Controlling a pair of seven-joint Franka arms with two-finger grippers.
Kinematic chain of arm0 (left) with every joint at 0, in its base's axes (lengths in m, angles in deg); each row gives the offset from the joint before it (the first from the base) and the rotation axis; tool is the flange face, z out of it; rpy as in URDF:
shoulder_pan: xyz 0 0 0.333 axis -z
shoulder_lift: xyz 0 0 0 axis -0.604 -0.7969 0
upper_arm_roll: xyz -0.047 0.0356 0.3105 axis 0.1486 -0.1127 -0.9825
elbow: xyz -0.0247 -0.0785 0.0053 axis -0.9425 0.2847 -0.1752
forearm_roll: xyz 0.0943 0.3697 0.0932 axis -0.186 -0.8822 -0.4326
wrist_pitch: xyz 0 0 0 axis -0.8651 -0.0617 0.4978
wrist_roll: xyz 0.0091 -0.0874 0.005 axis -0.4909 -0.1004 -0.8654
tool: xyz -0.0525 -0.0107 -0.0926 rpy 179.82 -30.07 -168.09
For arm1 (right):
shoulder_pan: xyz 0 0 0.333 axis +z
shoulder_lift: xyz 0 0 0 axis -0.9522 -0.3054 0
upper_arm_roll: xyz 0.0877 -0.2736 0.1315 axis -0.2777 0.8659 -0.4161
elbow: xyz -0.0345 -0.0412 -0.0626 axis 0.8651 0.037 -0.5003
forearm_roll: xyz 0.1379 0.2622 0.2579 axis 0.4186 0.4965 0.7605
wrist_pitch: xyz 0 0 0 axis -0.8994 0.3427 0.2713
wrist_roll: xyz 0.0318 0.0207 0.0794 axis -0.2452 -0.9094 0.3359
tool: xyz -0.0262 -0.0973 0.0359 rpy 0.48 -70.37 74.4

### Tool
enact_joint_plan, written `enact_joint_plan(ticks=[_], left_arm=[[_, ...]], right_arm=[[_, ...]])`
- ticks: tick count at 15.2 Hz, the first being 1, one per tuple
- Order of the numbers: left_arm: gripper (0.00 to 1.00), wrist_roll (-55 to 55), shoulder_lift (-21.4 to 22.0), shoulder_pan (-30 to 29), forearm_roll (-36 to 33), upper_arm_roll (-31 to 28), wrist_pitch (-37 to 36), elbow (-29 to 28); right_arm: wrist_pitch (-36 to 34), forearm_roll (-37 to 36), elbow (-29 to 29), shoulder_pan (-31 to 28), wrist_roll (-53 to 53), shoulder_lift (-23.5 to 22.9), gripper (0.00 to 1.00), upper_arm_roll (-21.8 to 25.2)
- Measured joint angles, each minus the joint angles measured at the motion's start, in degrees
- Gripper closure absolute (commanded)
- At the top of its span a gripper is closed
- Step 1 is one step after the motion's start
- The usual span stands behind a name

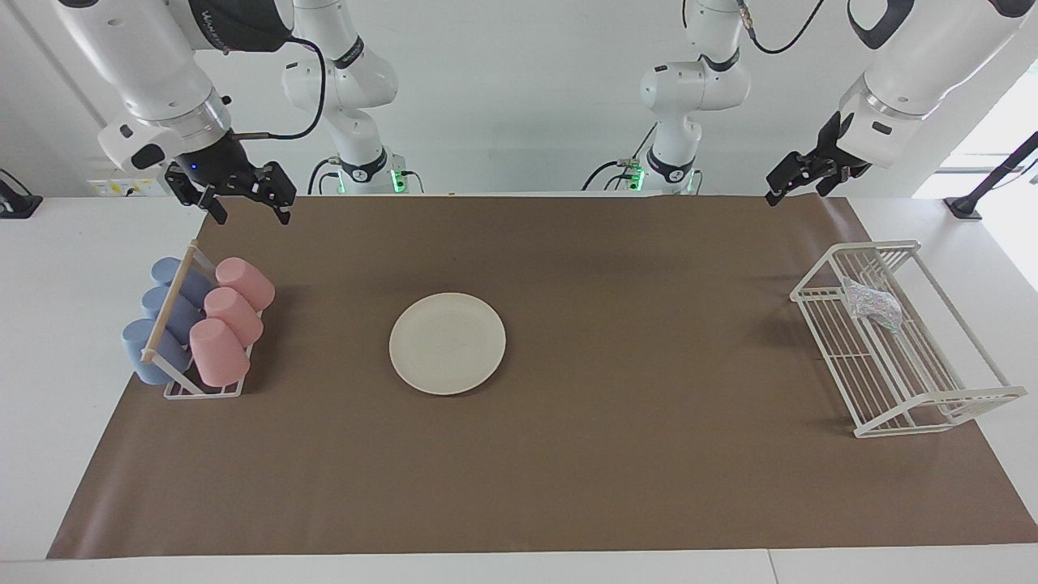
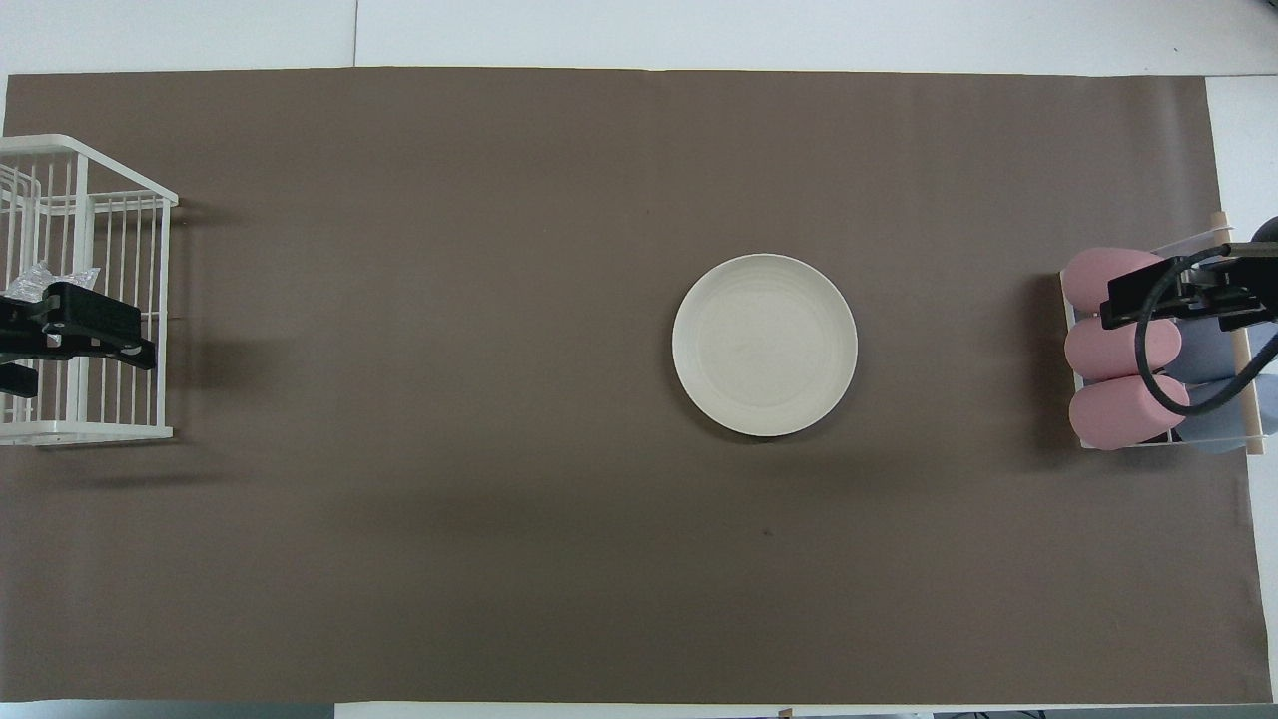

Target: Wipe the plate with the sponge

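The cream-white plate lies flat in the middle of the brown mat, with nothing on it. The silvery crinkled sponge rests inside the white wire rack at the left arm's end of the table. My left gripper hangs open high over that rack, well above the sponge and touching nothing. Over the cup rack, my right gripper hangs open and holds nothing.
A small rack holding pink cups and blue cups on their sides stands at the right arm's end of the table. The brown mat covers most of the table.
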Motion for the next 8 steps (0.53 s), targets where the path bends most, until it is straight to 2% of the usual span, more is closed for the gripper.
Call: enact_joint_plan(ticks=[8], left_arm=[[0.00, 1.39, -0.09, 0.21, -1.63, -0.13, 1.53, 0.32]], right_arm=[[0.00, 0.00, 0.00, 0.00, 0.00, 0.00, 0.00, 0.00]])
